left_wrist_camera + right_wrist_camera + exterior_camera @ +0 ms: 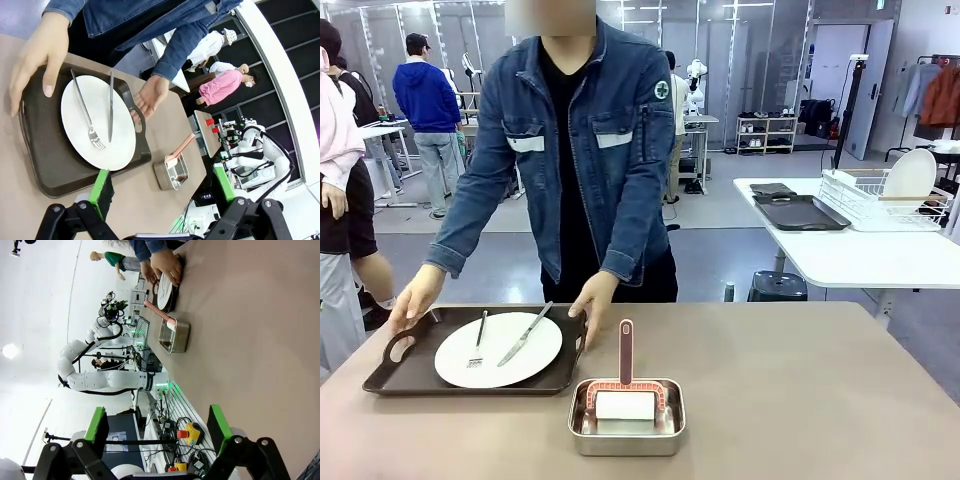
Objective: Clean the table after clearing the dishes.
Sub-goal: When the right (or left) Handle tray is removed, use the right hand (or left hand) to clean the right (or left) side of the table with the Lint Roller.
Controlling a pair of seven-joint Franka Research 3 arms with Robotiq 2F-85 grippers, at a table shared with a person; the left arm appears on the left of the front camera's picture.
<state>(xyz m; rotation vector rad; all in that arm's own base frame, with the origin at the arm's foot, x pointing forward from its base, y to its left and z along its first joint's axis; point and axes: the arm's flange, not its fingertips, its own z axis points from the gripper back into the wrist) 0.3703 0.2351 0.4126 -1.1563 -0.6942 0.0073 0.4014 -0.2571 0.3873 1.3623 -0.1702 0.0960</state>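
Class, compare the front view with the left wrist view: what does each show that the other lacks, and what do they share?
Front view's extra: a white side table with a wire rack. Left wrist view's extra: the open left pincer with green pads. Shared: the person's hands at a dark tray holding a white plate, fork and knife, plus a steel pan with a pink-handled brush.

Person's hand [37, 55] on tray [45, 162] edge; plate [97, 125] w/ fork [85, 111], knife [110, 107]; pan [172, 172] nearby; tool [162, 189] jaws apart.

no text, label, brand or number is legible here.
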